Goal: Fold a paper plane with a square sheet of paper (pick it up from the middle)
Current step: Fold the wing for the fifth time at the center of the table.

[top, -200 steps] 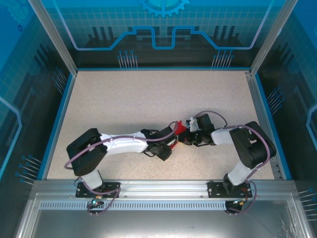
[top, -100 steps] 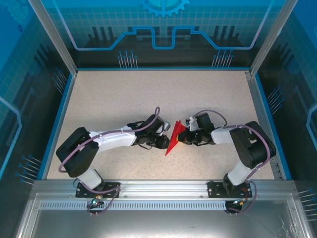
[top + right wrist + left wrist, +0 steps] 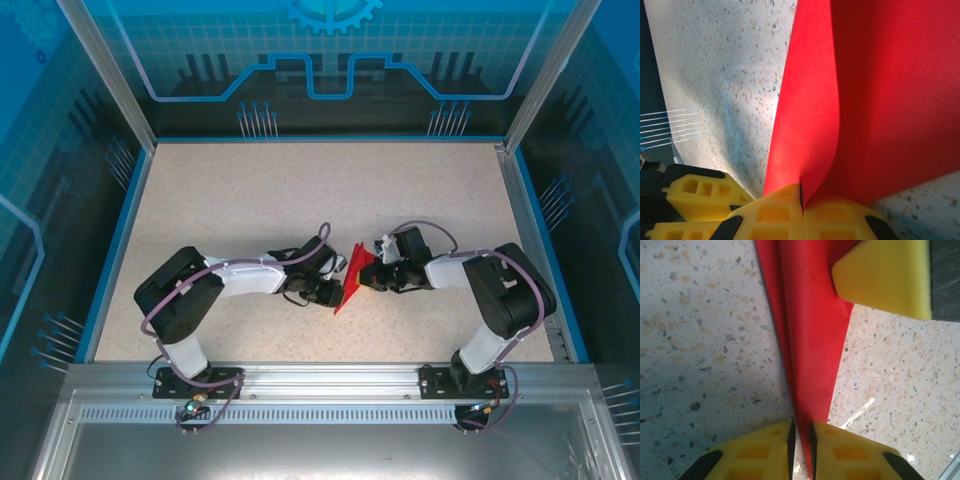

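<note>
The left pincer (image 3: 333, 291) has swung off the near side of the sheet and now lies low on the table (image 3: 250, 200), facing the paper's left flank; its jaws have been narrowing. In the left wrist view the left pincer (image 3: 801, 426) is down to a thin slit, with the creased edge of the sheet of paper (image 3: 810, 330) running straight into that slit; whether the pads already bite the crease I cannot tell.

Just right of that pincer and between the two pincers, the sheet of paper (image 3: 350, 285) stands on edge; a second ago the left wrist covered most of it, and now it shows as a long red wedge whose point lies past both pincers toward the arm bases.

The right pincer (image 3: 372, 280) has not shifted; its pads (image 3: 775, 212) are pressed together on the sheet of paper (image 3: 865, 100), which rises from between them in two layers. One right finger (image 3: 885, 277) is at the right flank of the sheet, about midway along it, ahead and to the right of the left pincer.

Judging from this, the left arm has re-placed itself to take the crease; the fold is part made, and the plane is not yet finished.
</note>
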Robot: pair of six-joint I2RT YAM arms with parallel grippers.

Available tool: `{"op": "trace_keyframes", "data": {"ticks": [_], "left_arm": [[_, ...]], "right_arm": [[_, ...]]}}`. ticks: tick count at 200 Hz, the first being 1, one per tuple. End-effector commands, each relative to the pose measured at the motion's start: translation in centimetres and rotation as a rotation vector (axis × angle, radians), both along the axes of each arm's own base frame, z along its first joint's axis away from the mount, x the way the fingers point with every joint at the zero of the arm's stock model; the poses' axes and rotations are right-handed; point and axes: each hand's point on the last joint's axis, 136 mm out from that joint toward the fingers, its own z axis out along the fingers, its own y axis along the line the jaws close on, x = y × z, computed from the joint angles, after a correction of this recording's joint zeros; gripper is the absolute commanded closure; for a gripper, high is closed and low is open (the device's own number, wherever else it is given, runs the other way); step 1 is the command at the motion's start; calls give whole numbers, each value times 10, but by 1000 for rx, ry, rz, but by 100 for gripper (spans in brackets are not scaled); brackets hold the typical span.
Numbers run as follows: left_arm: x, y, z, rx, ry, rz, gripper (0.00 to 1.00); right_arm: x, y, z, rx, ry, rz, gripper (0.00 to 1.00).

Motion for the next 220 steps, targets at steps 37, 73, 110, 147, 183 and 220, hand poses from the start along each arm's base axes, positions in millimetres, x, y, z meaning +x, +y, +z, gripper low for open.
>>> {"op": "trace_keyframes", "data": {"ticks": [37,73,110,147,183,220], "left_arm": [[-8,-2,-9,6,16,-51,83],[-9,-3,-9,4,18,-54,82],[-10,-3,-10,9,16,-58,81],[-13,-4,-12,19,18,-68,79],[-14,-5,-15,34,20,-83,79],[-15,-8,-16,48,14,-103,79]], "right_arm": [[6,1,-5,13,28,-17,100],[6,0,-9,16,44,-36,100],[6,-5,-14,16,73,-70,99],[5,-8,-19,17,99,-88,99],[5,-11,-23,20,116,-111,99],[1,-15,-27,21,142,-125,98]]}}
